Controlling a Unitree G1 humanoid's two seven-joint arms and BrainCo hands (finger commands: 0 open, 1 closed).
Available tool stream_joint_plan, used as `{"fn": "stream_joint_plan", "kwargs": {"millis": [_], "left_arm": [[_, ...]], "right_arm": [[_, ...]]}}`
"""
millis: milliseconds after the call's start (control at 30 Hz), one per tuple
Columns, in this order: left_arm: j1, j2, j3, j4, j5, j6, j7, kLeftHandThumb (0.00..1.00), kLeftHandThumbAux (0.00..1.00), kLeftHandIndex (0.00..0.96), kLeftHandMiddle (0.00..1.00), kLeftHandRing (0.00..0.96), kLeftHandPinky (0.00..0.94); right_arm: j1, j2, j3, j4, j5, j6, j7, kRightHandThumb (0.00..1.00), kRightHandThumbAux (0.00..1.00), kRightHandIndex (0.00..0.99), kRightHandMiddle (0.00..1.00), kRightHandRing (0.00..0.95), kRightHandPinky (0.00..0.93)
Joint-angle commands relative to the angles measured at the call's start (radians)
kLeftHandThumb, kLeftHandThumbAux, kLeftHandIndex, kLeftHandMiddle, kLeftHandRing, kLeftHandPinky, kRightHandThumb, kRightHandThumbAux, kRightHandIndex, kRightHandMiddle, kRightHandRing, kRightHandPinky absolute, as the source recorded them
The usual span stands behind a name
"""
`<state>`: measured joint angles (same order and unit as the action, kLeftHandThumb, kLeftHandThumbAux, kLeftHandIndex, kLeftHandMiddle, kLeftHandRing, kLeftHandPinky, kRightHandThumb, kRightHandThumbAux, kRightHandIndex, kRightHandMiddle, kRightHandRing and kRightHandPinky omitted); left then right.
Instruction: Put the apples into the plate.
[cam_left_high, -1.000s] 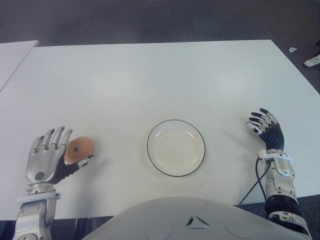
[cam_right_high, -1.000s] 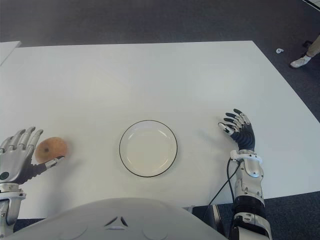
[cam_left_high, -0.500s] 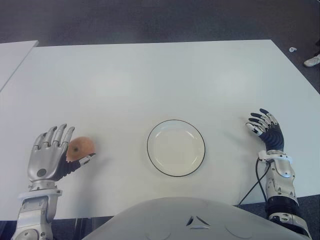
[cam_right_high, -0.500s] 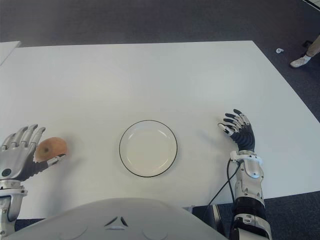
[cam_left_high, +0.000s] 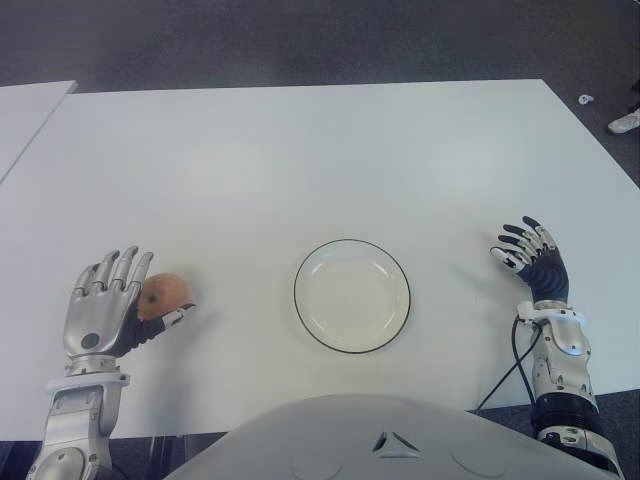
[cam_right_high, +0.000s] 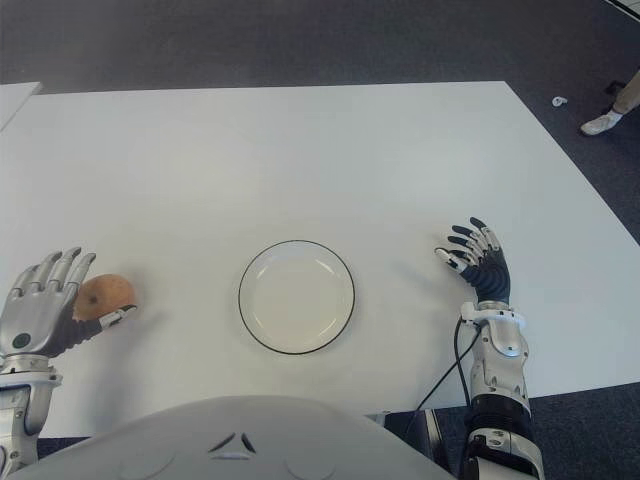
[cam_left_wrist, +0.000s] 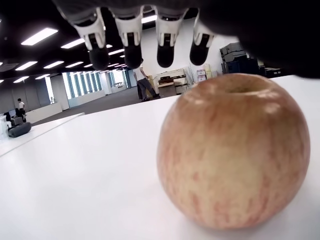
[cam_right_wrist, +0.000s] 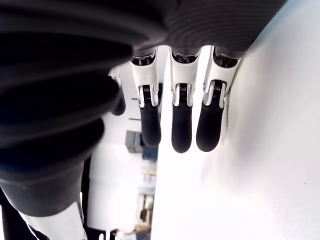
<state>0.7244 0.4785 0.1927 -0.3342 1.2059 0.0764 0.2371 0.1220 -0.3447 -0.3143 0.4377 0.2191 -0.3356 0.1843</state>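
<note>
Not yet holding any fruit: plate (cam_left_high: 352, 295) sitting bare at the centre of the white surface (cam_left_high: 300, 160), near the front edge. Showing only one apple (cam_left_high: 165, 294) in view, standing upright on the surface at 9 o'clock from the plate, well apart from it. Not showing any further apples.

Positioning the left hand (cam_left_high: 103, 316) just beside the apple, at its 9 o'clock side, palm facing the fruit. Spreading the fingers (cam_left_wrist: 130, 40) above and past the apple in the left wrist view, with the thumb reaching in along the near side; not yet closing around the fruit, holding nothing. Contact between palm and apple: cannot tell.

Keeping the right hand (cam_left_high: 531, 258) idle at 3 o'clock from the plate, well apart, fingers loosely extended and holding nothing.

Judging progress: nothing delivered so far. Remaining: closing on the apple, lifting, carrying toward 3 o'clock, releasing over the plate.
</note>
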Motion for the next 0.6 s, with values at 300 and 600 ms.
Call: {"fn": "stream_joint_plan", "kwargs": {"millis": [300,600], "left_arm": [[-0.056,0.005,-0.085,0.129,-0.007,0.004,0.039,0.245,0.18,0.006,0.0,0.0,0.0],[-0.101,0.007,-0.152,0.248,-0.014,0.021,0.121,0.225,0.182,0.01,0.0,0.0,0.0]], "right_arm": [[0.036,0.017,-0.014,0.05,0.016,0.089,0.023,0.406,0.839,0.134,0.293,0.301,0.286],[0.017,0.004,-0.037,0.064,0.043,0.129,0.043,0.399,0.846,0.121,0.296,0.306,0.297]]}}
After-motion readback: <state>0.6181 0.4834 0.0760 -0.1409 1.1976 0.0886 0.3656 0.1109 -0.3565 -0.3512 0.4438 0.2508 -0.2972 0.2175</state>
